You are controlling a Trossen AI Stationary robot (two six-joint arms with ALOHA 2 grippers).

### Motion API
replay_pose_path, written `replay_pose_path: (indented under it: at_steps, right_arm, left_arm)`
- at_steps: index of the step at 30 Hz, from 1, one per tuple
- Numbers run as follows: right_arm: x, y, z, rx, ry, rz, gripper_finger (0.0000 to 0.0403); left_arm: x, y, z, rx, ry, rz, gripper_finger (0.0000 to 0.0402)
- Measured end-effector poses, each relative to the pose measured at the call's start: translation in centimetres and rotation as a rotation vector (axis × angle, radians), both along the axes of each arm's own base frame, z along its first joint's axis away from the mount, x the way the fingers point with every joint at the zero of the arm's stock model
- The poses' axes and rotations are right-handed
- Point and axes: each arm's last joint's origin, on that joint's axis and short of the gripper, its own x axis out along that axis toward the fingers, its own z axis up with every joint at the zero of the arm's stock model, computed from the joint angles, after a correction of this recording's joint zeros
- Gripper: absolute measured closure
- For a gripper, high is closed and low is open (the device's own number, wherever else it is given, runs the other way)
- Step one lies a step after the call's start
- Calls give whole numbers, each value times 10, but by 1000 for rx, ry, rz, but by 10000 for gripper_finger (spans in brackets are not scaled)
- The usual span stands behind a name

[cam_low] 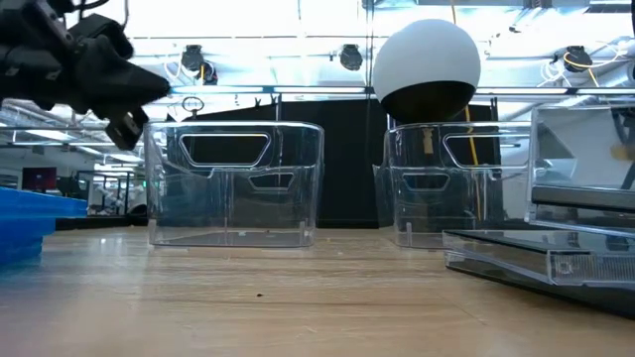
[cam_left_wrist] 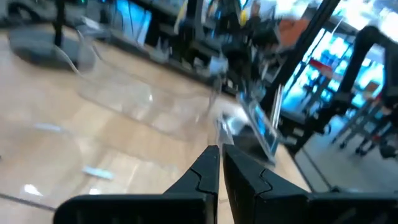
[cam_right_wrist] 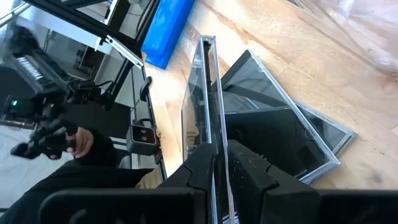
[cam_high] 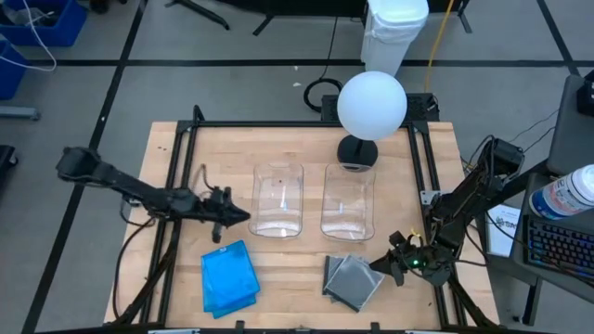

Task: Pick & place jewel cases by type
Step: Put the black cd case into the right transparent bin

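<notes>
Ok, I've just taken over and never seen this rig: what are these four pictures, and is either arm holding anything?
It is a table robot with two dark arms, each ending in a two-finger gripper. One picture looks straight down, one looks level across the table, and one sits on each wrist. On the table stand two clear tubs, both empty, with a blue stack of cases on the left and a grey stack on the right. The right gripper is shut on the edge of a clear case, tilted up from the grey stack. The left gripper is shut and empty, above the table near the left tub.
</notes>
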Motion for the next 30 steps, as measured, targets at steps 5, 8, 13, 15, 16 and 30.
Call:
replay_pose_path:
  at_steps: [5, 8, 13, 15, 16, 30]
  right_arm:
    - [0, 0, 0, 0, -2, 2, 370]
    - [0, 0, 1, -6, -7, 7, 370]
    - [0, 1, 1, -19, -10, 14, 370]
    - [0, 1, 1, -24, -12, 18, 370]
    - [0, 1, 1, -28, -13, 20, 370]
    - [2, 4, 6, -62, -64, 62, 369]
  left_arm:
    - [50, -27, 12, 61, 84, -80, 375]
    - [85, -46, 22, 94, 90, -155, 359]
    - [136, -72, 34, 128, 145, -246, 275]
    - [153, -80, 34, 143, 192, -302, 229]
    - [160, -84, 33, 144, 213, -338, 207]
    - [248, -111, 12, 5, 313, -426, 74]
